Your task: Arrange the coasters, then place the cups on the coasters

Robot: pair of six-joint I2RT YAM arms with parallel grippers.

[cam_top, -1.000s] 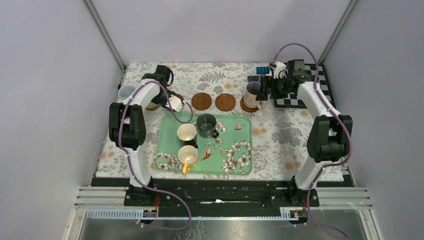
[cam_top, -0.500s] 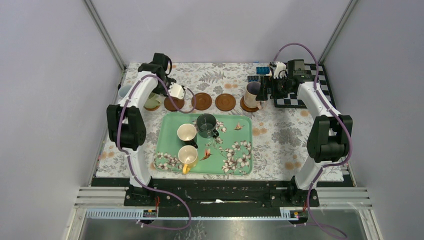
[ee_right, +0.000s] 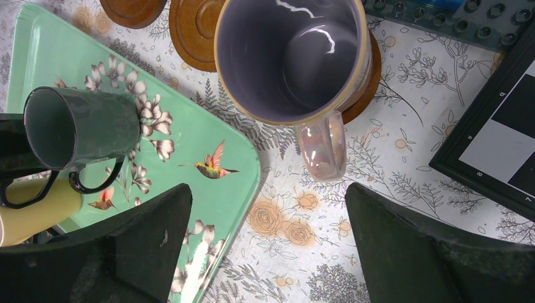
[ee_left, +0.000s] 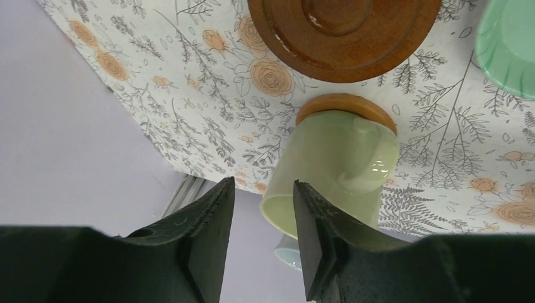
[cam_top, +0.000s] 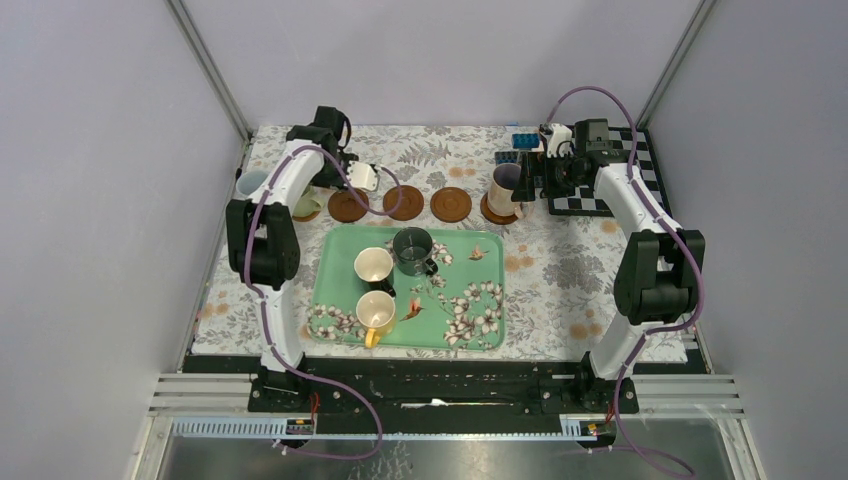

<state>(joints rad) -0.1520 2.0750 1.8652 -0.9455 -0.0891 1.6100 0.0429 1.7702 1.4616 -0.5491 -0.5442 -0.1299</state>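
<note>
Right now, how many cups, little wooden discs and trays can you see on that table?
Small handled mugs: 6
Round brown wooden coasters: 5 visible, 2 of them under mugs
Green floral rectangular tray: 1
Total: 12

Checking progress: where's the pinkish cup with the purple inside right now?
In the top view, far right side: the pinkish cup stands on the rightmost coaster, beside the checkerboard.

Pinkish mug [ee_right: 293,60] upright on coaster [ee_right: 373,69]; dark green mug [ee_right: 82,129] on tray [ee_right: 44,57]; jaws wide.
</note>
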